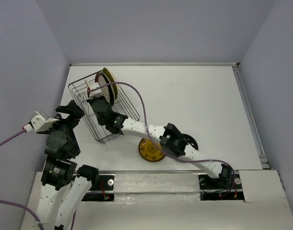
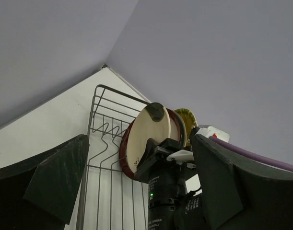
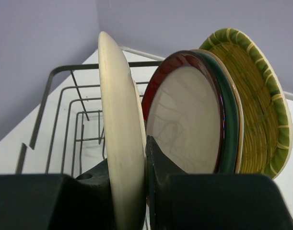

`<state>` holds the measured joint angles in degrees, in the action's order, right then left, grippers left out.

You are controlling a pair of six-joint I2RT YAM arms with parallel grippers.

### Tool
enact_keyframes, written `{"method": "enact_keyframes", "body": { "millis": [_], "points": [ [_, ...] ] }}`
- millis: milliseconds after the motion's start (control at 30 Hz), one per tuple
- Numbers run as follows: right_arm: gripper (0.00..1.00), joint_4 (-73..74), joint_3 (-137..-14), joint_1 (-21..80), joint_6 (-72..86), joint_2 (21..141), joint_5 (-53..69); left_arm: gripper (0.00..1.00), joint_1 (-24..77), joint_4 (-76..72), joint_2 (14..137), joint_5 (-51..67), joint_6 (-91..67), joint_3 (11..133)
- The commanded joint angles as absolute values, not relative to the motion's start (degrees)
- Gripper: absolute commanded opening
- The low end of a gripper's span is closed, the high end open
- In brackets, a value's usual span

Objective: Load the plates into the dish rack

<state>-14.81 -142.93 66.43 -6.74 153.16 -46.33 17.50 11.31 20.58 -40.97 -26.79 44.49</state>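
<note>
The right gripper pinches an upright cream ceramic plate inside the dark wire dish rack, just beside a red-rimmed plate, while the left gripper gapes wide, empty.

Dish rack at 10 o'clock on the tabletop. Three plates on edge in its far end. Fourth plate on edge just before them, between the fingers of my right end effector. My left end effector outside the rack, at its 9 o'clock. Flat on the tabletop: one plate at 6 o'clock, another plate at 5, partly under my right forearm.
</note>
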Motion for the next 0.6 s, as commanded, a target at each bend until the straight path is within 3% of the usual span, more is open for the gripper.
{"method": "enact_keyframes", "body": {
  "millis": [0, 567],
  "points": [
    [0.07, -21.2, -146.7, 65.2, -9.9, 154.5, -46.8, 0.99, 17.1, 7.8, 21.7, -41.5, -25.8, 44.3],
    [0.07, -18.9, -148.4, 62.4, -4.3, 158.8, -42.7, 0.99, 16.3, 7.5, 23.1, -40.9, -25.7, 44.6]
  ]
}}
